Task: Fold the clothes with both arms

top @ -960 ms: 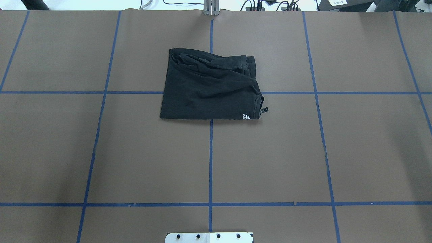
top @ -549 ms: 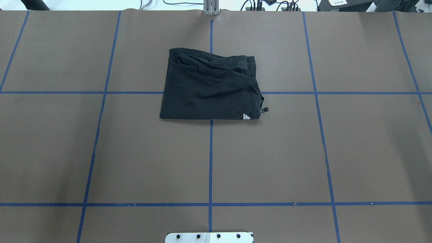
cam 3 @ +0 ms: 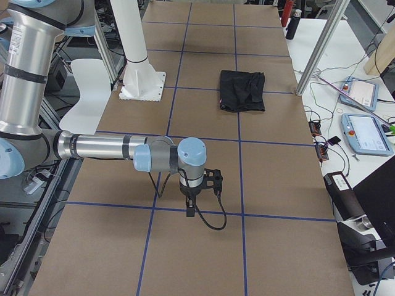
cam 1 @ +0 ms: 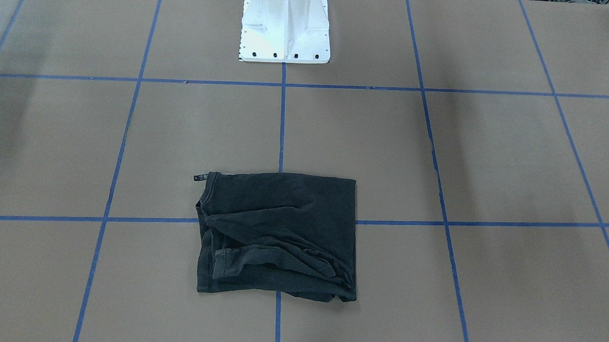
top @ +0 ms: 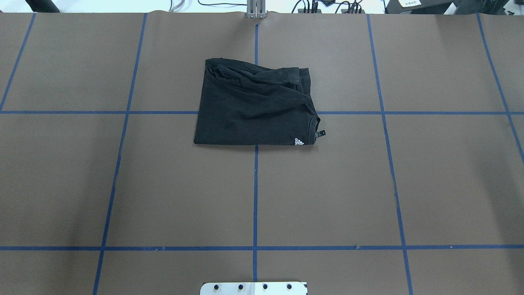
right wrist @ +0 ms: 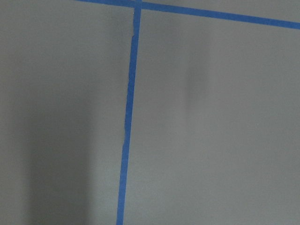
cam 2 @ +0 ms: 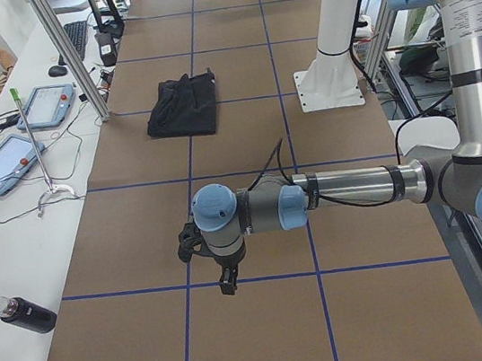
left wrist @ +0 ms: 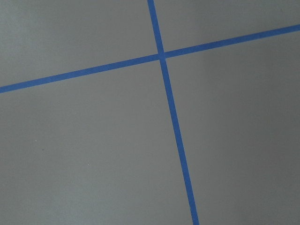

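Bare brown table [top: 184, 196] lies open on every side of the folded black T-shirt [top: 249, 110], and none of its edges comes near the table's rim. The left gripper [cam 2: 224, 278] hangs low over a blue tape line [left wrist: 174, 122] toward its own end of the table. The right gripper [cam 3: 192, 208] hangs likewise at the opposite end. The shirt sits well apart from both, roughly midway between them. Whether either gripper's fingers are spread or closed cannot be told. The shirt's long axis runs from one gripper's side toward the other's. Its straight folded edge faces the white pedestal [cam 1: 285, 26], with the rumpled sleeve folds on the edge away from it. The collar, a small tag [top: 321, 132] and a white logo [top: 299, 141] point toward the right gripper's side. A desk with tablets [cam 2: 5, 166] runs along the table's far edge.
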Robot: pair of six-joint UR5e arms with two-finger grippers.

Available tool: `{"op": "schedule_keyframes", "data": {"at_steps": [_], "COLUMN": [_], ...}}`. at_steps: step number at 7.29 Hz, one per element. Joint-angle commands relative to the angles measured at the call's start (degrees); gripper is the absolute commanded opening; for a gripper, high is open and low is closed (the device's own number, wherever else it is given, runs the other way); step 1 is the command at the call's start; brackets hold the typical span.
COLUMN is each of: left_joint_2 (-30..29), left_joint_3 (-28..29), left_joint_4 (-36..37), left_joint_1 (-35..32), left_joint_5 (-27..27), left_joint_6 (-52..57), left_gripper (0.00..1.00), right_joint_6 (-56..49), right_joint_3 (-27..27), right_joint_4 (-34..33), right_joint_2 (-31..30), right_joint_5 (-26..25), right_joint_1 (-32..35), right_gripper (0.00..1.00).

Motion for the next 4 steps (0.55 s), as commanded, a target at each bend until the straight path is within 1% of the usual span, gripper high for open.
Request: {"op": "schedule_keyframes", "data": {"at_steps": [1, 4], "left_joint_2": [0.1, 0.1], "left_joint_3": [-0.08, -0.52], "left_joint_4": [0.0, 0.0], "left_joint_1": [0.0, 0.0], "left_joint_5": [-0.09, -0.09], "left_joint_6": [0.0, -0.09], "left_gripper": [1.0, 1.0], "right_joint_6": [0.0, 0.0], "right_joint_3": [0.09, 0.09], "right_joint_4": [0.0, 0.0], "right_joint_2": [0.0, 0.0], "right_joint_5": [0.0, 0.0], "right_joint_1": [0.0, 0.0], "right_gripper": [1.0, 1.0]}}
